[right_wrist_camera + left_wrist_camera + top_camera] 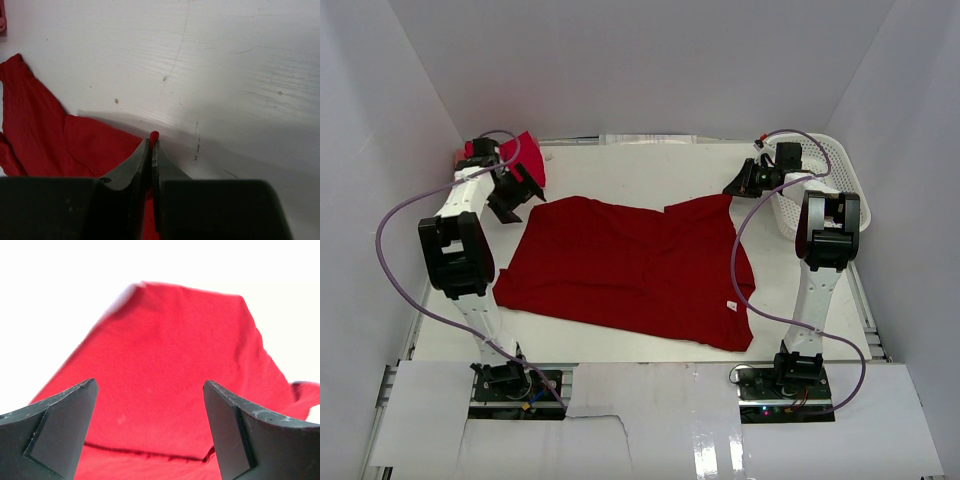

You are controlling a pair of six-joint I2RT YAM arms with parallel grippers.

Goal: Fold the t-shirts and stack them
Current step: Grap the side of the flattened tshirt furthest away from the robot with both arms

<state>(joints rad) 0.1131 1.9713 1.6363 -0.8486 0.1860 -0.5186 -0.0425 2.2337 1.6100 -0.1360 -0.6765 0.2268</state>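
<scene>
A deep red t-shirt (630, 270) lies spread across the middle of the table, its right side partly folded over. My right gripper (732, 192) is at the shirt's far right corner. In the right wrist view the gripper (151, 145) is shut on a pinch of the red cloth (90, 145), and a small nub of it pokes out past the fingertips. My left gripper (518, 198) hovers open just off the shirt's far left corner. In the left wrist view its fingers (65, 430) stand wide apart with red cloth (170, 365) beyond them and nothing between them. Another red t-shirt (528, 152) lies at the far left, behind the left arm.
A white lattice basket (825, 175) stands at the far right, close behind the right arm. White walls close in the table at the back and on both sides. Purple cables loop out from both arms.
</scene>
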